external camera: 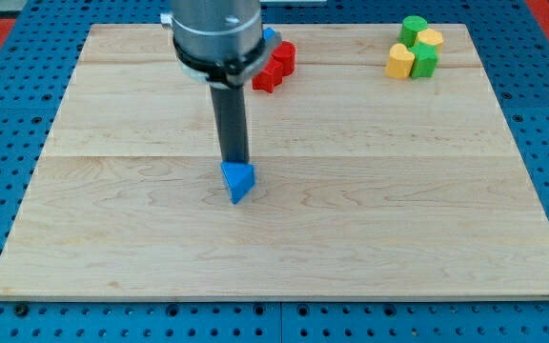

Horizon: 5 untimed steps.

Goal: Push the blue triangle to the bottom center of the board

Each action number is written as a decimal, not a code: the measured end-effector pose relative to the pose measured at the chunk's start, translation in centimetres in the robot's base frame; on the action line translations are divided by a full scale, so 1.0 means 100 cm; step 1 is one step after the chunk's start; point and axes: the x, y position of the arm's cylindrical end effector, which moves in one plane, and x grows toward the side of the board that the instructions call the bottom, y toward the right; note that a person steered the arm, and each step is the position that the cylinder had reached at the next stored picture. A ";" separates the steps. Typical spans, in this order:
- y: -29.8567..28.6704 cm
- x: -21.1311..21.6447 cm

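No jaws fitted; the arm ends in a rod. My tip (235, 162) sits against the top edge of the blue triangle (238, 181), left of the bench (351, 238) centre. Red blocks (274, 67) and a yellow-green cluster (415, 48) lie near the view's top.

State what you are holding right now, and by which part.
Nothing is held. My tip only meets the top edge of the blue triangle, as if pushing it.
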 end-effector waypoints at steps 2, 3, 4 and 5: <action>-0.009 0.031; -0.032 0.036; -0.034 0.048; -0.028 0.063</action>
